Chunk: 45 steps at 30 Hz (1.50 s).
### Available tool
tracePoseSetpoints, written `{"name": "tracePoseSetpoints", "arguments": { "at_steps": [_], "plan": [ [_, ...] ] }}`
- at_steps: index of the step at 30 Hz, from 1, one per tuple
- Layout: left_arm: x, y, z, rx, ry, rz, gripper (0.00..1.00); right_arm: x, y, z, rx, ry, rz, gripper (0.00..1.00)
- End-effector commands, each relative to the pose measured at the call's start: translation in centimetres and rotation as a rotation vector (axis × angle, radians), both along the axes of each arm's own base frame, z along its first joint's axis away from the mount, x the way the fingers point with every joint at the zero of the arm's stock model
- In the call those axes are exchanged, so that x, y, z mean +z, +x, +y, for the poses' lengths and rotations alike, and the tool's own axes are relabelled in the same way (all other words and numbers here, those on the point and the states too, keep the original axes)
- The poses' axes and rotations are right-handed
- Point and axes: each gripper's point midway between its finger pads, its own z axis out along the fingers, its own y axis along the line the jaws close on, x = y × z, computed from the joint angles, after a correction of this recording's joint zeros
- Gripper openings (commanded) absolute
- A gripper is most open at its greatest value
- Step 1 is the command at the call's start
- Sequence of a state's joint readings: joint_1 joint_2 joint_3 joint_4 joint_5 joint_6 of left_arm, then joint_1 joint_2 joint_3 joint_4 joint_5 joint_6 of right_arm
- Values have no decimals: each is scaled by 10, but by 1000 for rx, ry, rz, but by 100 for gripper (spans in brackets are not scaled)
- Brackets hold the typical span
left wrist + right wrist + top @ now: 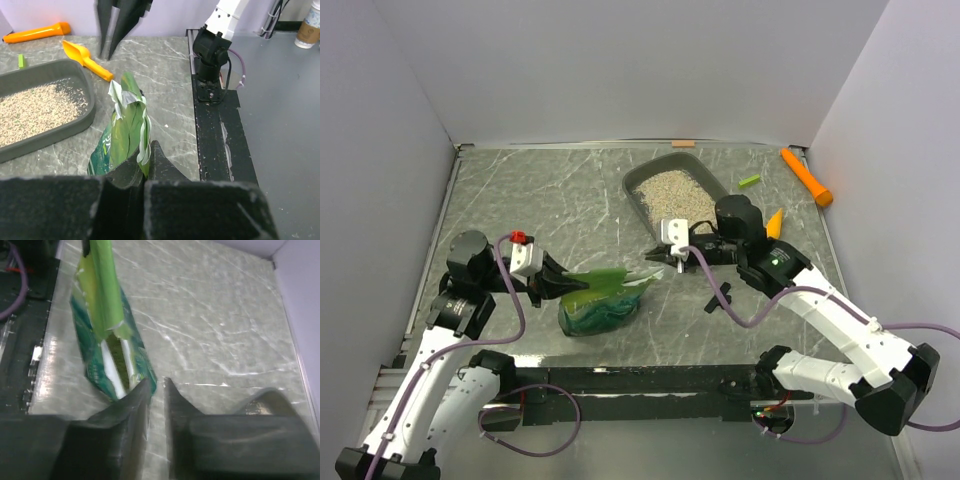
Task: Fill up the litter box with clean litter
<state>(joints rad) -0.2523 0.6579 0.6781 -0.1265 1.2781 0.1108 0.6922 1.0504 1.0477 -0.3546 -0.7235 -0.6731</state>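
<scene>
A: Table (520,190) is sitting boxed in by white walls left, back and right. Litter box (640,208) is lying upper centre-right of the top view, with clean litter (670,190) covering its floor.
B: Green bag (600,300) is sitting lower centre, apart from the box. Left gripper (570,285) is clamping its left end, fingers together on the film.
A: Right gripper (655,263) is sitting at the bag's other corner. Fingers are a narrow gap apart, and I'm seeing nothing between them.
B: I'd be pinching that corner deep, lifting both ends level, and tipping only over the box.
A: Room is looking open upper left. Scoop (775,222) is crowding the box's right, so I'd be coming in over the left rim.
</scene>
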Motion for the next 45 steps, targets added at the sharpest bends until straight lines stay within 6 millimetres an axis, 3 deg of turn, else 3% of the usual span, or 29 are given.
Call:
{"name": "tracePoseSetpoints", "arguments": {
  "at_steps": [1,7,21,30,42,43,45],
  "plan": [
    [29,-14,-2,-70,-36,-200,1,15,-26,-2,112,23,-13,0],
    [28,-14,-2,-70,-35,-201,1,-3,-39,1,167,14,54,0],
    [27,-12,-2,-53,-34,-201,1,-18,-29,32,237,-3,111,0],
    [26,-10,-3,-55,-33,-193,1,-28,-19,42,237,-20,123,0],
    [27,-7,-3,-32,-35,-190,1,-60,-23,55,284,-95,202,0],
    [27,-6,-3,-30,-34,-190,1,-63,-24,56,288,-106,212,3],
    [26,-6,-3,-26,-34,-186,1,-66,-27,55,298,-128,224,20]
  ]
}}
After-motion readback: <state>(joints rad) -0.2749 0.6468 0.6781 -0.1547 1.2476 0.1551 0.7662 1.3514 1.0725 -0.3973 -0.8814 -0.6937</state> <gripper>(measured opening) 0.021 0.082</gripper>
